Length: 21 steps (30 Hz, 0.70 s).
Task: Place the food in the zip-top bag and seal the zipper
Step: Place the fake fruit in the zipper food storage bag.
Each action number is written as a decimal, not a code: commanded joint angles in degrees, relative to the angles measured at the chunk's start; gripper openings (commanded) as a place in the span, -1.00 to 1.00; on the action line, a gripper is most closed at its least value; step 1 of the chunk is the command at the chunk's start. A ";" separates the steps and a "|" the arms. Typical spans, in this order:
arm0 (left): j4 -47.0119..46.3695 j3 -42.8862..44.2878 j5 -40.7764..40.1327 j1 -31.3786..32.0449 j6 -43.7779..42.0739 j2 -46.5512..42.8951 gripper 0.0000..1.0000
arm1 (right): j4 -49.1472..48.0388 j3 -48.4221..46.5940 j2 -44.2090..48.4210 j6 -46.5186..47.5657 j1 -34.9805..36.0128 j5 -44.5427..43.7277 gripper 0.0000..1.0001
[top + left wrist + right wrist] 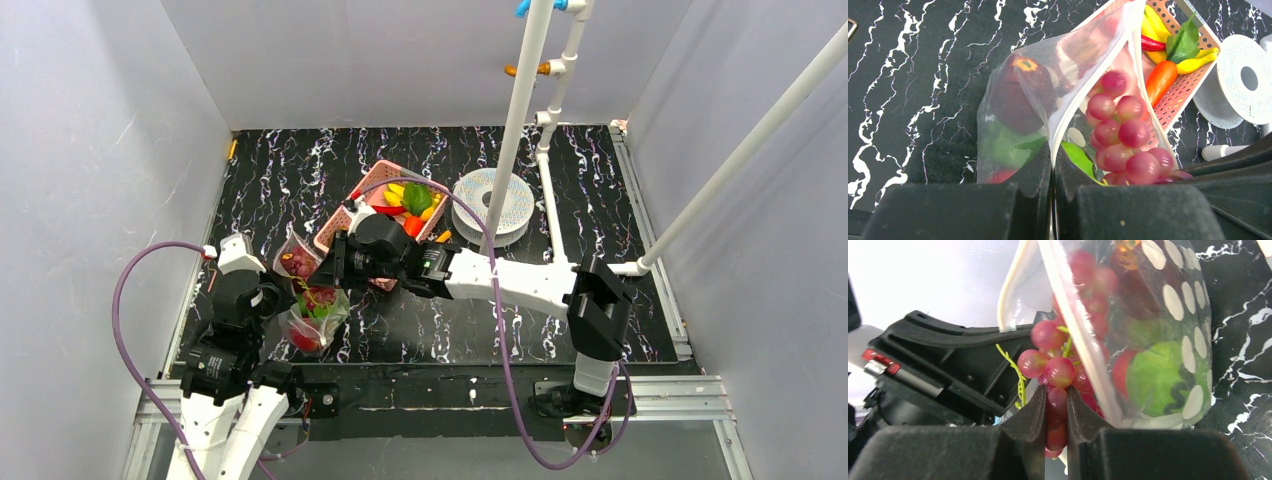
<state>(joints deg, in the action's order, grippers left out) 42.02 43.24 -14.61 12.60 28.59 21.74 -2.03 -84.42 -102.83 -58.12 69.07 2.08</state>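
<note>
The zip-top bag (318, 308) stands on the mat at the left with its mouth held open. My left gripper (1053, 150) is shut on one lip of the mouth, on the zipper (1088, 80). My right gripper (1055, 395) is shut on the purple grapes (1058, 370) and holds them in the mouth between the two lips; they also show in the left wrist view (1120, 135). Inside the bag lie a brown-orange fruit (1020, 95), a green leafy piece (1153, 375) and a red apple (1122, 370). A carrot (1160, 80), a red chili (1153, 45), yellow pieces (1198, 62) and a green leaf (1185, 42) lie in the basket.
The pink lattice basket (335, 228) stands just behind the bag, under my right arm. A white perforated spool (505, 205) sits to its right. White pipes (520, 110) rise at the back right. Grey walls enclose the mat on three sides.
</note>
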 commanded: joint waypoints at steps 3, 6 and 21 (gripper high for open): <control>-0.30 0.17 -1.56 0.14 0.06 -0.02 -1.00 | -0.11 -5.49 -1.48 1.24 -0.67 0.37 -0.32; -0.26 0.17 -1.67 0.14 0.06 0.02 -1.00 | 0.17 -6.06 -1.48 3.78 -0.69 0.77 -0.01; 0.68 0.68 -3.13 0.14 0.28 -0.17 -1.00 | 4.79 -7.54 3.17 19.97 -0.65 1.18 0.44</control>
<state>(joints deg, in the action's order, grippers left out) 42.06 43.24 -15.82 12.60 28.75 21.76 2.10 -88.40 -104.46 -46.29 68.58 2.83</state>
